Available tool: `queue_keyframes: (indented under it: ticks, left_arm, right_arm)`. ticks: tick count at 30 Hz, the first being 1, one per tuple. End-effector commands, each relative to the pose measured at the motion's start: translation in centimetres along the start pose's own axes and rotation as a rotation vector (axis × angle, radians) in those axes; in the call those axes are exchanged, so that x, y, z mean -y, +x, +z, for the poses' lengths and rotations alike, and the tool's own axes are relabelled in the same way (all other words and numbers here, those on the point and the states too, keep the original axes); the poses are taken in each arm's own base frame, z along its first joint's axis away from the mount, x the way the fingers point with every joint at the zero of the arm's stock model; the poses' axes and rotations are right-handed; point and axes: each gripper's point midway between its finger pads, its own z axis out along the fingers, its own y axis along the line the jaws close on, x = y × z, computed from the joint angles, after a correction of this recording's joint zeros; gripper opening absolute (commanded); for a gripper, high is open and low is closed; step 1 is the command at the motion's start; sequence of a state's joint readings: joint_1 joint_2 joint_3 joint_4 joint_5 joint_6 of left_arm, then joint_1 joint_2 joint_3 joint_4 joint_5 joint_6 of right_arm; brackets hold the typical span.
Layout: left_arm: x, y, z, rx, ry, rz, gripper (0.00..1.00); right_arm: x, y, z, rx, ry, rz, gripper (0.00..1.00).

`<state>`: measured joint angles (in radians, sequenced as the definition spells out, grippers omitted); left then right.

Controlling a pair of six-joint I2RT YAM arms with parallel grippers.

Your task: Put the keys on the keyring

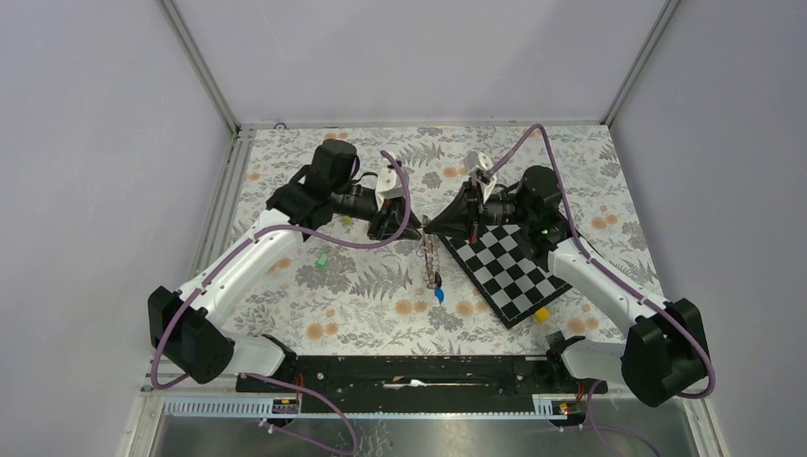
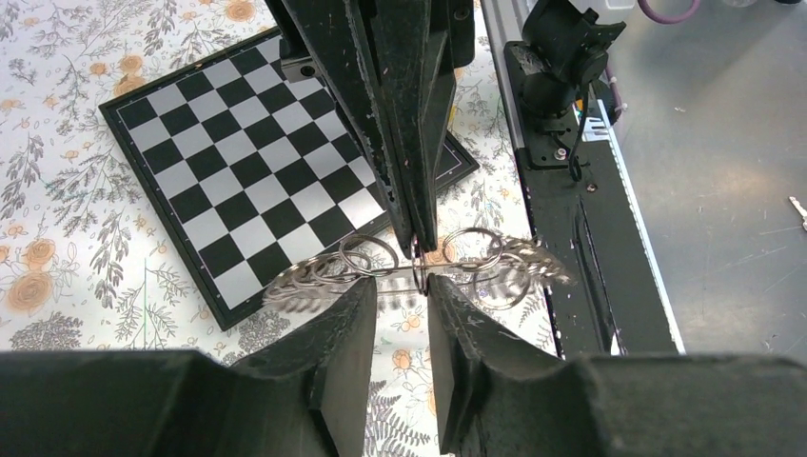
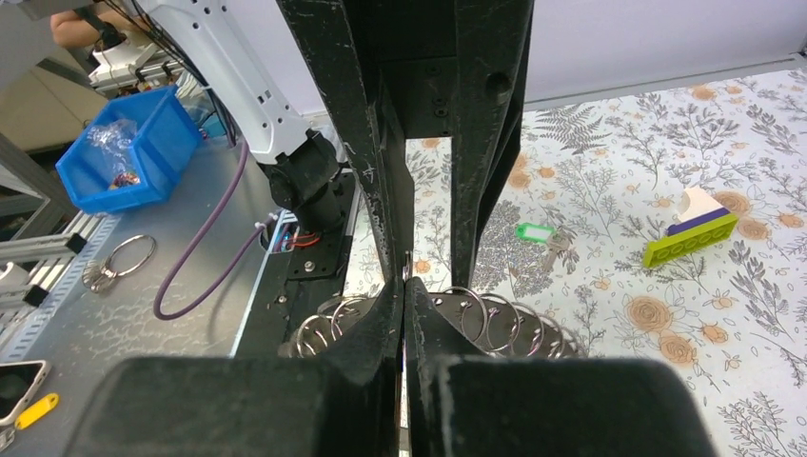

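Pinch: the right gripper (image 3: 404, 290) is closed tight on one ring of the keyring (image 1: 430, 255), over the middle of the table (image 1: 371, 295); the left gripper (image 2: 404, 284) faces it, jaws a narrow gap apart astride a ring, clamping nothing. The strand trails toward the near edge, the blue key (image 1: 440, 295) at its end; the green key (image 1: 323, 259) lies loose nearer the left edge. Likely best practice: hold the right pinch steady while the left parts the ring, without twisting
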<state>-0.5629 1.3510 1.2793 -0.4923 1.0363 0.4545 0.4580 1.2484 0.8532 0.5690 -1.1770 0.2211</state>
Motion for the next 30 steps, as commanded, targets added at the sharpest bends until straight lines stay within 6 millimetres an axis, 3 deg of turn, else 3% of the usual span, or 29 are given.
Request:
queue_keyframes:
  ticks: [1,10,18,25,30]
  left_arm:
    - [0.0,-1.0,0.3,0.048,0.021,0.022,0.3]
    - [-0.3,-1.3,0.4,0.06,0.009,0.012,0.18]
    - [-0.9,-1.5,0.4,0.054,-0.019,0.011,0.0]
    - [-2.0,-1.3,-0.1,-0.013,-0.084,0.017,0.0]
    - [-2.1,-0.2,0.3,-0.1,-0.084,0.008,0.0]
  right_arm:
    - [0.2,-1.5,0.1,0.054,0.015,-0.055,0.0]
    - [0.4,-1.1,0.0,0.057,0.027,-0.056,0.0]
    - [0.8,-0.5,-0.1,0.046,0.043,-0.066,0.0]
    - [2.6,1.6,-1.0,-0.063,0.139,-0.166,0.22]
    - [2.8,2.0,-1.3,-0.098,0.151,-0.209,0.38]
